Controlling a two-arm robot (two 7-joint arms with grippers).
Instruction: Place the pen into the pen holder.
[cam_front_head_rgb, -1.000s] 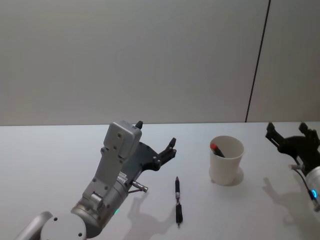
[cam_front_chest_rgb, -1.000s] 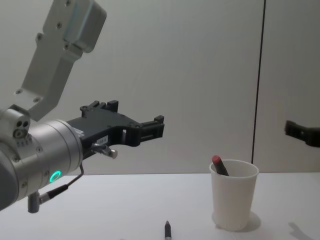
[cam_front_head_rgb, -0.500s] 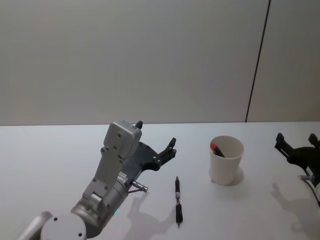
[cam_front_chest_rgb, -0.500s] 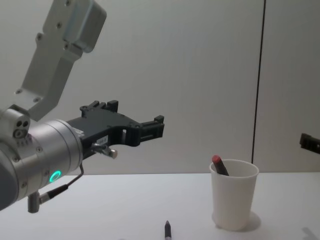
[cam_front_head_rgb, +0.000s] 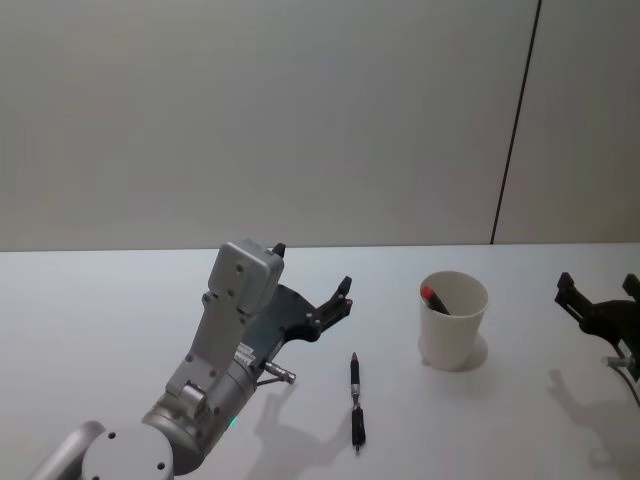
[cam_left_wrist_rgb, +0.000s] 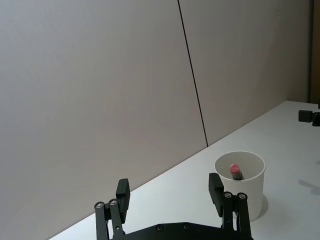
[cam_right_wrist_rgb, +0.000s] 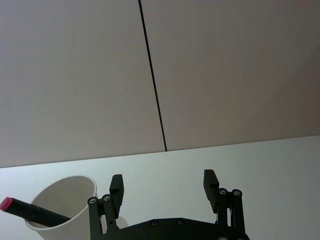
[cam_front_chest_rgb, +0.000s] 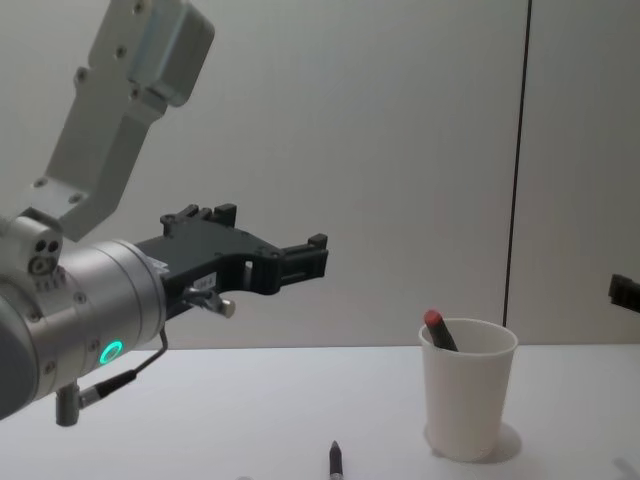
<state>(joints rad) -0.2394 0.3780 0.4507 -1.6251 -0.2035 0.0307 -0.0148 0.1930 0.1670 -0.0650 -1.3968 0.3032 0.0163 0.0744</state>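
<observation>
Lying on the table (cam_front_head_rgb: 100, 330), the pen (cam_front_head_rgb: 355, 400) rests near the spread, empty left gripper (cam_front_head_rgb: 312, 268), apart from the pen holder (cam_front_head_rgb: 453, 320); the right gripper (cam_front_head_rgb: 598, 284) is likewise spread. Expect a light, stiff, slippery barrel; pinch it mid-length.

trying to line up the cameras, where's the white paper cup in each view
Head view: pen holder right of centre.
Chest view: pen holder at lower right.
Left wrist view: pen holder just beyond the open left pincer.
Right wrist view: pen holder beside the open right pincer, cut by the frame edge.
Shared landmark: the red-tipped pen standing in it.
</observation>
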